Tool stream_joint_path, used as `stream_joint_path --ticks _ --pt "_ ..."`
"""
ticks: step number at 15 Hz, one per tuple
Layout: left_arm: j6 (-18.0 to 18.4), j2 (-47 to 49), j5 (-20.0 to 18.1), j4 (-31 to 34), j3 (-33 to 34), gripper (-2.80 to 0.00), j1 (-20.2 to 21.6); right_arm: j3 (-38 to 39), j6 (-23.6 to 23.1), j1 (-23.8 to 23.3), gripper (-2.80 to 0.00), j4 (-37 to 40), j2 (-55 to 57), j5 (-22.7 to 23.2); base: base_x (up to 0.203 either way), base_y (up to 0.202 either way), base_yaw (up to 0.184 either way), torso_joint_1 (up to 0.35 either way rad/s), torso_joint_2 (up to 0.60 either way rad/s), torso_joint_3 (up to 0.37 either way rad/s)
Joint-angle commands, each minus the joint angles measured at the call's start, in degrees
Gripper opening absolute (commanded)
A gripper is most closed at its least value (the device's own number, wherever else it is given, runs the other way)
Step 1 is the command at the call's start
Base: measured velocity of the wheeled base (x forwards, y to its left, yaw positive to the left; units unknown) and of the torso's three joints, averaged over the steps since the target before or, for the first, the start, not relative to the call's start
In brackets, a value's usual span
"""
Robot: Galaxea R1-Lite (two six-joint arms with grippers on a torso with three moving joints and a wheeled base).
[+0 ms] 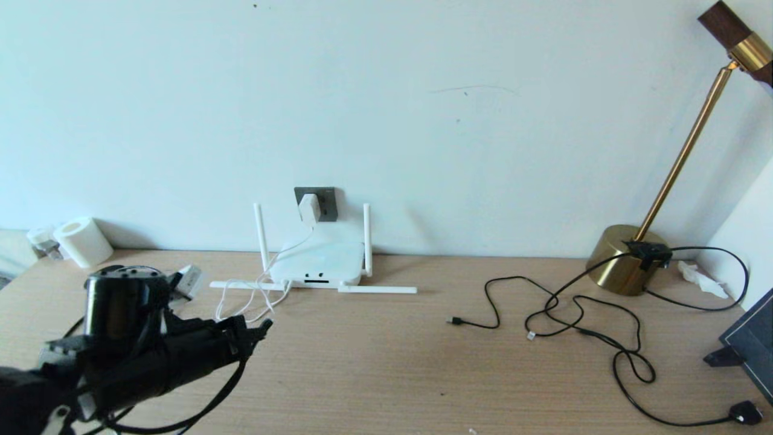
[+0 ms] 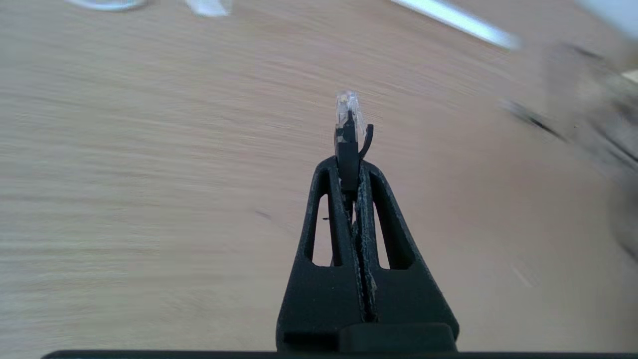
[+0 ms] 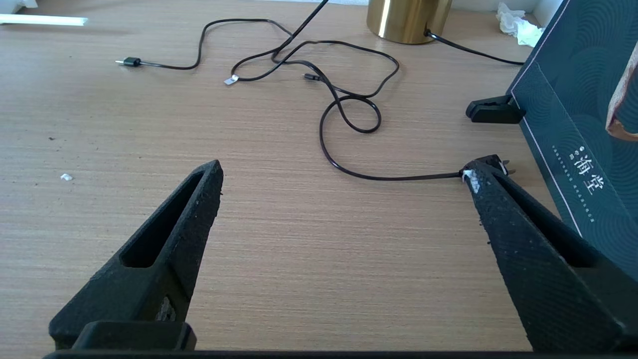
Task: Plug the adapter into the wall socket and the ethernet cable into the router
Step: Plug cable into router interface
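Note:
The white adapter (image 1: 309,208) sits plugged in the dark grey wall socket (image 1: 325,203), its thin white cord trailing down past the router (image 1: 318,262). The white router lies on the desk below the socket, dark ports facing me, two antennas up and two flat. My left gripper (image 1: 264,328) hovers over the desk front-left of the router, shut on the ethernet cable (image 2: 348,149); its clear-tipped connector pokes out past the fingertips, and the thick black cable loops down under the arm (image 1: 224,389). My right gripper (image 3: 344,172) is open above bare desk, out of the head view.
Thin black cables (image 1: 567,317) with small plugs sprawl across the right of the desk, one ending in a black plug (image 1: 746,413). A brass lamp (image 1: 628,258) stands at the back right, a dark box (image 3: 578,129) at the right edge, a paper roll (image 1: 83,241) at the back left.

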Motion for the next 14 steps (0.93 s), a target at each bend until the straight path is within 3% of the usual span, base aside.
stream_joint_path --ticks 1,4,6,7,10,11,14 --pt "0.79 -12.25 -7.57 1.36 2.89 -2.8 -0.23 0.0 -0.03 0.0 0.0 0.03 -0.02 -0.02 0.0 0.0 0.0 0.0 0.0 0.0" --pt "-0.59 -24.56 -19.83 12.24 3.28 -2.8 -1.54 0.0 -0.03 0.0 0.0 0.03 -0.02 -0.02 0.0 0.0 0.0 0.0 0.0 0.0" --pt "-6.82 -31.39 -28.81 22.62 1.2 -2.8 -2.47 0.0 -0.03 0.0 0.0 0.03 -0.02 -0.02 0.0 0.0 0.0 0.0 0.0 0.0" --pt "-12.28 -33.83 -33.7 27.15 -0.61 -2.8 -3.01 0.0 -0.03 0.0 0.0 0.03 -0.02 -0.02 0.0 0.0 0.0 0.0 0.0 0.0" --pt "-27.93 -36.12 -39.48 30.36 -3.97 -2.8 -5.65 0.0 -0.03 0.0 0.0 0.03 -0.02 -0.02 0.0 0.0 0.0 0.0 0.0 0.0" --pt "-29.56 -36.16 -40.72 30.5 -5.1 -2.8 -6.35 0.0 -0.03 0.0 0.0 0.03 -0.02 -0.02 0.0 0.0 0.0 0.0 0.0 0.0" --pt "-29.03 -32.72 -40.24 30.46 -8.74 -2.8 -7.62 0.0 -0.03 0.0 0.0 0.03 -0.02 -0.02 0.0 0.0 0.0 0.0 0.0 0.0"
